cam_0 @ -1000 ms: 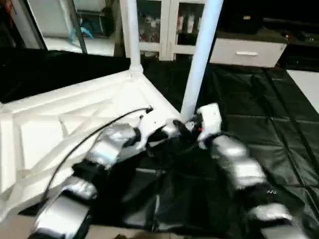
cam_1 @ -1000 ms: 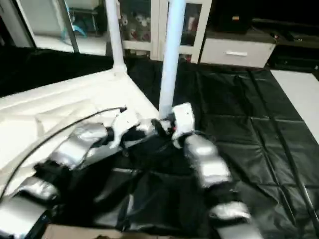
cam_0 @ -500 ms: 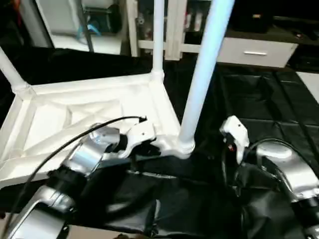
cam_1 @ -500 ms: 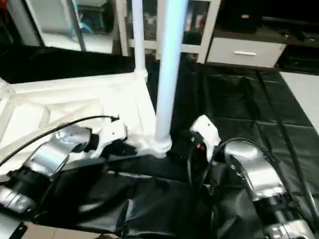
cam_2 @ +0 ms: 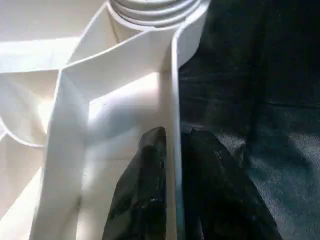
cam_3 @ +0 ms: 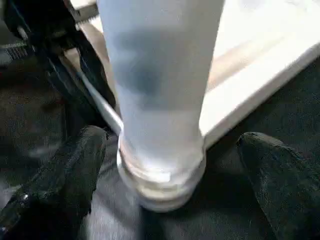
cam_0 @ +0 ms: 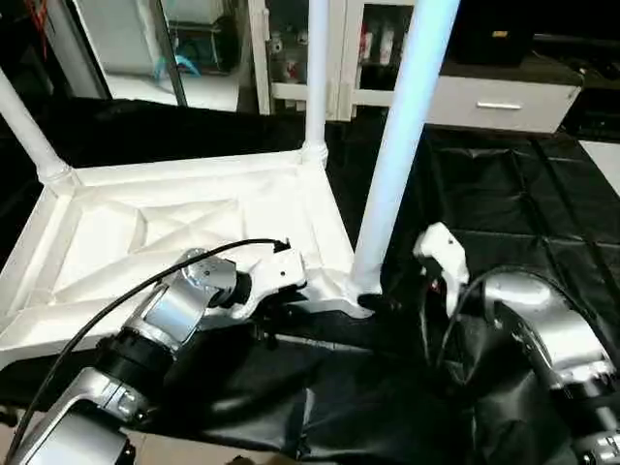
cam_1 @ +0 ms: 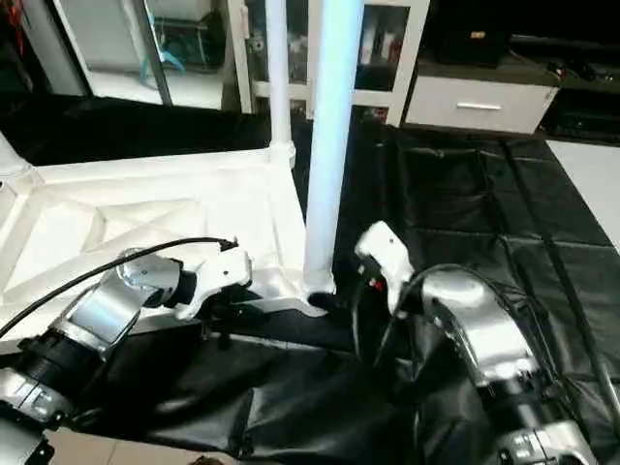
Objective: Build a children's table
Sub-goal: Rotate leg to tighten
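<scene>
The right gripper (cam_3: 170, 150) had let go of the near leg (cam_0: 399, 155), fingers wide apart; the left gripper (cam_2: 172, 165) pinched the upturned tabletop (cam_0: 184, 228) rim (leg apparently seated) on the black sheet.

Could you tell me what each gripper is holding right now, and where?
The left gripper straddles the tabletop rim; its grip is unclear. The right gripper stands open around the leg, holding nothing.
</scene>
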Robot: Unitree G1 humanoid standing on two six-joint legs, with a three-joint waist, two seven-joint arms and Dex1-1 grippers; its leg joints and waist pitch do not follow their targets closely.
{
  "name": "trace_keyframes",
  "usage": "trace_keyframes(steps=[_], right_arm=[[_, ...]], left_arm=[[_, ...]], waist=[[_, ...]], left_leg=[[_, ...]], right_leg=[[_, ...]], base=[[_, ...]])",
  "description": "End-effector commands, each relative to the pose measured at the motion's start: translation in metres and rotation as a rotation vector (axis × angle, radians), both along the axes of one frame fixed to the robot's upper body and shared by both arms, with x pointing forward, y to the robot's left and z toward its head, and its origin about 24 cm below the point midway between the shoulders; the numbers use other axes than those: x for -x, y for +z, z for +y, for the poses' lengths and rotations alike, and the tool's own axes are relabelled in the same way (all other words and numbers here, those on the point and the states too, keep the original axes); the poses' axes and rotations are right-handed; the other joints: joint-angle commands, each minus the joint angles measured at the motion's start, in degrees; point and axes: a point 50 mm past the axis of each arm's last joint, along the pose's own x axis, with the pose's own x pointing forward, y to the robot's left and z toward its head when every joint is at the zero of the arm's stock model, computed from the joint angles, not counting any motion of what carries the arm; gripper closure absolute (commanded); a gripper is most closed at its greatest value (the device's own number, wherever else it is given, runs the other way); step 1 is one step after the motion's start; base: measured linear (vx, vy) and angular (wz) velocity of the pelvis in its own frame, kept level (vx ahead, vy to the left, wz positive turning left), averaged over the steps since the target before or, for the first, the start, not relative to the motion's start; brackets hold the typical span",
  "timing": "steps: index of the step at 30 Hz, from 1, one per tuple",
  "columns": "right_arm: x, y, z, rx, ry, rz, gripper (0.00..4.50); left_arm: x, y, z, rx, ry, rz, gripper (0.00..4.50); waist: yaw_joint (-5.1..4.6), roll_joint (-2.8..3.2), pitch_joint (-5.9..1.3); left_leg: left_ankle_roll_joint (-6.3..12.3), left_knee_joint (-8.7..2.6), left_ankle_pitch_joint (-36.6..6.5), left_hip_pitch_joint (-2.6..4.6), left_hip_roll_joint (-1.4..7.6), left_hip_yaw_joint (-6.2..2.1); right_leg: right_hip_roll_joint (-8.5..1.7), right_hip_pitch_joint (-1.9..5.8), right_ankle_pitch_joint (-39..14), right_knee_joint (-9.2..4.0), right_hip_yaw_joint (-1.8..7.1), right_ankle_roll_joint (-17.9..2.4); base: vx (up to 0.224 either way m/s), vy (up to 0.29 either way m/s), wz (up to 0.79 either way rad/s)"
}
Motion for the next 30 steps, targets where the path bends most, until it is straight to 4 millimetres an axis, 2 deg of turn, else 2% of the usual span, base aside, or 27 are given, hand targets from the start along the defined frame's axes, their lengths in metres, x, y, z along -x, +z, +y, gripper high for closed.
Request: trace_keyframes(steps=[1,2,4,8,15,21,24,25,26,27,30], right_arm=[[-0.002,0.004,0.002,0.006,0.018,-0.018,0.0],[-0.002,0.003,0.002,0.011,0.031,-0.013,0.0],[-0.001,0.001,0.001,0.021,0.045,-0.003,0.0],[0.001,-0.003,0.001,0.038,0.069,0.016,0.0],[-0.007,-0.006,0.005,0.04,0.048,0.004,0.0],[-0.011,-0.009,0.012,0.043,0.073,0.007,0.0],[-0.013,-0.012,0.016,0.059,0.087,0.007,0.0],[-0.014,-0.012,0.017,0.057,0.085,0.01,0.0],[-0.015,-0.012,0.017,0.052,0.083,0.014,0.0],[-0.016,-0.012,0.018,0.044,0.08,0.017,0.18],[-0.017,-0.011,0.019,0.023,0.079,0.026,0.32]], left_arm=[[0.006,-0.016,0.002,-0.015,0.023,0.063,3.93],[0.006,-0.015,0.0,0.016,0.023,0.056,3.93],[0.006,-0.014,-0.002,0.055,0.026,0.056,4.16],[0.01,-0.015,-0.004,0.092,0.011,0.081,4.44],[0.014,-0.021,-0.001,0.063,-0.003,0.098,4.44],[0.017,-0.022,0.001,0.046,-0.02,0.113,4.44],[0.016,-0.022,0.001,0.046,-0.017,0.113,4.44],[0.016,-0.022,0.001,0.047,-0.015,0.113,4.44],[0.016,-0.022,0.001,0.047,-0.014,0.113,4.44],[0.016,-0.022,0.001,0.048,-0.013,0.113,4.48],[0.017,-0.022,0.001,0.048,-0.01,0.114,4.5]], waist=[[-0.15,-0.4,-2.78],[-0.16,-0.56,-2.79],[-0.11,-0.5,-2.93],[-0.09,-0.51,-3.0],[-0.35,-0.46,-2.95],[-0.35,-0.42,-3.12],[-0.32,-0.44,-3.13],[-0.32,-0.46,-3.12],[-0.29,-0.81,-3.16],[-0.29,-0.75,-3.12],[-0.29,-0.65,-3.14]], left_leg=[[0.25,-4.72,-17.4,1.53,4.58,-2.28],[0.33,-4.72,-16.9,1.35,4.56,-2.27],[0.77,-4.65,-15.7,1.13,4.51,-2.26],[1.88,-4.5,-14.1,1.05,4.53,-2.16],[1.67,-4.48,-14.8,1.1,4.49,-2.15],[2.14,-4.34,-12.7,1.08,4.48,-2.06],[2.45,-4.24,-12.4,1.04,4.44,-2.0],[2.47,-4.25,-12.5,0.99,4.44,-2.02],[2.66,-4.19,-12.3,1.02,4.48,-2.03],[2.72,-4.22,-12.2,0.97,4.46,-2.03],[2.61,-4.25,-12.1,1.08,4.53,-2.02]], right_leg=[[-3.64,0.99,-14.4,-3.75,2.36,-13.6],[-3.61,1.09,-13.7,-3.67,2.35,-13.6],[-3.62,1.27,-11.9,-3.42,2.28,-13.8],[-3.63,1.35,-9.8,-3.24,2.25,-14.5],[-3.62,1.32,-11.6,-3.38,2.22,-14.5],[-3.53,1.43,-8.2,-2.97,2.15,-15.3],[-3.61,1.49,-8.2,-3.0,2.14,-15.5],[-3.6,1.54,-8.4,-2.98,2.14,-15.5],[-3.68,1.49,-8.8,-2.89,2.14,-15.5],[-3.68,1.53,-9.1,-2.95,2.14,-15.5],[-3.56,1.46,-9.1,-2.9,2.13,-15.3]], base=[[0.0,0.0,0.0],[0.0,0.0,0.0],[0.0,0.0,0.0],[0.0,0.0,0.0],[0.0,0.0,0.0],[0.0,0.0,0.0],[0.0,0.0,0.0],[0.0,0.0,0.0],[0.0,0.0,0.0],[0.0,0.0,0.0],[0.0,0.0,0.0]])
